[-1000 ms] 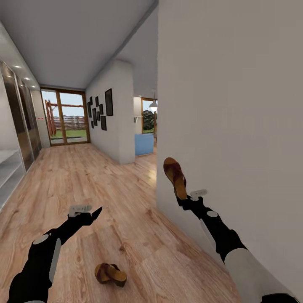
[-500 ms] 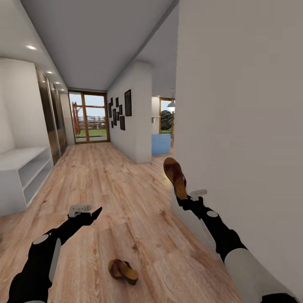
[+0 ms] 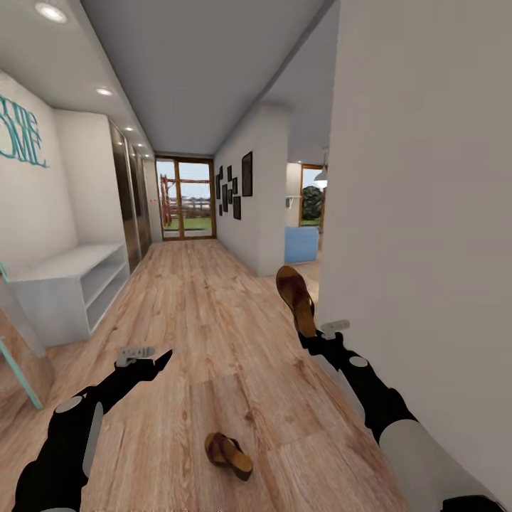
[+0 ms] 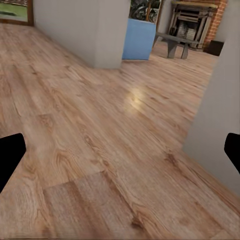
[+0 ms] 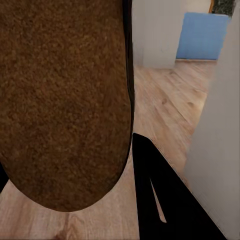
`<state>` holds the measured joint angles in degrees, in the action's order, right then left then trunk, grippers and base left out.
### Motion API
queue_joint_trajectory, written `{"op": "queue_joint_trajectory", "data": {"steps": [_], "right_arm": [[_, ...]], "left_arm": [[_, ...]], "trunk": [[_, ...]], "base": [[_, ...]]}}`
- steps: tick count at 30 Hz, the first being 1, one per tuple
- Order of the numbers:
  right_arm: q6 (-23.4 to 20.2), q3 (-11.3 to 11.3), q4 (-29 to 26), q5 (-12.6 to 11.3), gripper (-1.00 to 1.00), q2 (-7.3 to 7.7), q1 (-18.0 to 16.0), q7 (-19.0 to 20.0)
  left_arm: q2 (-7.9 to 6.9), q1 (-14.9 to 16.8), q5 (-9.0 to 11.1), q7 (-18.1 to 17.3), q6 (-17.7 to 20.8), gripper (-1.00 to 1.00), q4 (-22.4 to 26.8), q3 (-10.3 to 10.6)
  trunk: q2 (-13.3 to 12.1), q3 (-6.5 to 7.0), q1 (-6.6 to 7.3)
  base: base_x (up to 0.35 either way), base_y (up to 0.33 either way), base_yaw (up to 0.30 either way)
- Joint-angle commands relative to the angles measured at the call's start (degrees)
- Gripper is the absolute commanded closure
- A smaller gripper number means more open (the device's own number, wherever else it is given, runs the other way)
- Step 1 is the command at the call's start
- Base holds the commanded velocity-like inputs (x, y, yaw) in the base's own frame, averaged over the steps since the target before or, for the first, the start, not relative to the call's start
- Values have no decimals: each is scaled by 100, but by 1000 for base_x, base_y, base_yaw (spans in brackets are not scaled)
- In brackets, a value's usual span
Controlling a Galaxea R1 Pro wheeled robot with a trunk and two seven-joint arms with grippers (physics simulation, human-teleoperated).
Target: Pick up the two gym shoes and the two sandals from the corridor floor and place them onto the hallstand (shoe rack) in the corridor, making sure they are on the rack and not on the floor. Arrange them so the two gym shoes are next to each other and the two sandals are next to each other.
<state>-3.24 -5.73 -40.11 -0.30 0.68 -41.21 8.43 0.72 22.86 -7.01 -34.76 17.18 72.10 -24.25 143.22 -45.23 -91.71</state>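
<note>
I am carrying one sandal (image 3: 295, 297) in my right end effector (image 3: 311, 336), clenched on its heel end so the sole is standing up and away from my wrist. In the right wrist view the brown sole (image 5: 62, 100) is pressing against one dark finger (image 5: 160, 195); the other finger is hidden behind it.

My left end effector (image 3: 158, 360) is holding nothing and touching nothing, hovering over the corridor floor (image 3: 206, 320). Its fingers are reading as spread: two dark tips are sitting at opposite edges of the left wrist view, bare planks between them.

The second sandal (image 3: 229, 456) is lying on the floor below and between my two end effectors, nearer my base than either, well apart from both.

The hallstand (image 3: 67, 288) is standing far ahead of my left end effector and out to its left, against the wall, light grey, two open shelves showing.

Step in hand, as I judge it: transport of the first sandal toward the rack. Next move calls for either stooping the free left end effector to the floor sandal, or closing on the hallstand and setting the held sandal on it with room beside for its mate.

No gym shoes are in sight from here.
</note>
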Motion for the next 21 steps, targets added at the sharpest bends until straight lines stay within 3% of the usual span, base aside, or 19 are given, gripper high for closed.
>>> {"op": "queue_joint_trajectory", "data": {"steps": [1,8,18,21], "right_arm": [[-37,-13,-14,-27,100,8,-1,-6],[-36,-12,-14,-26,100,7,-3,-8],[-36,-10,-14,-24,100,7,-4,-6],[-35,-13,-14,-23,100,9,-3,-3]], "left_arm": [[8,8,-47,-48,23,-100,6,-19],[8,8,-54,-48,23,-100,6,-19],[8,7,-53,-48,23,-100,6,-19],[8,6,-50,-48,23,-100,6,-19]], "trunk": [[3,-7,1],[3,-7,1],[3,-7,1],[3,-7,1]], "base": [[0,0,291],[1,-57,290],[75,-303,291],[34,-102,290]]}}
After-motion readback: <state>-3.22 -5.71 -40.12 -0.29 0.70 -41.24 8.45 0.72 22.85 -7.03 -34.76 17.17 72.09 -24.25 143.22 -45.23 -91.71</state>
